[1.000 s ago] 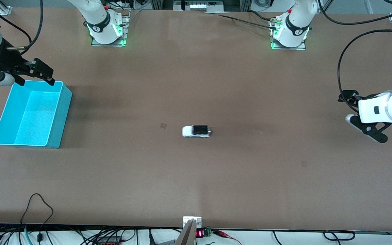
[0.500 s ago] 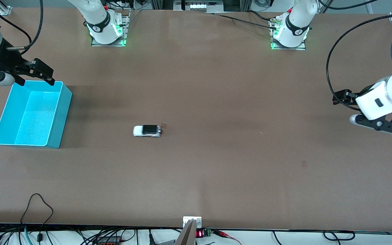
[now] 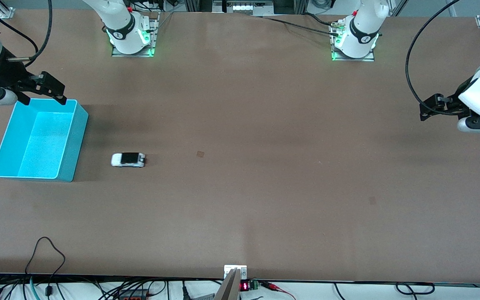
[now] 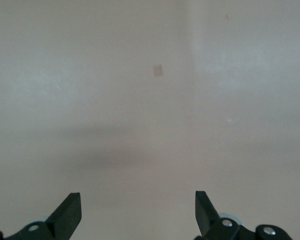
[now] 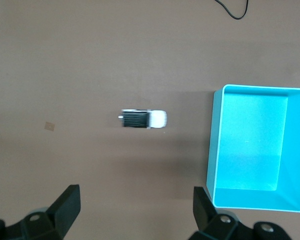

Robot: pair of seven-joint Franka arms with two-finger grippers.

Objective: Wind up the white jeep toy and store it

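While the white jeep toy [image 3: 128, 160] is sitting on the table [image 3: 265, 187] near the cyan bin [image 3: 73, 141], toward the right arm's end, both grippers are hanging spread and empty — the right gripper [image 3: 50, 89] over the bin's rim, the left gripper [image 3: 428, 111] over bare table, its arm partly cut off.

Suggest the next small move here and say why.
Probably bring the right gripper down toward the white jeep toy: it sits loose on the table beside the cyan bin, and that gripper's open jaws hang over the bin's edge, while the left gripper waits.
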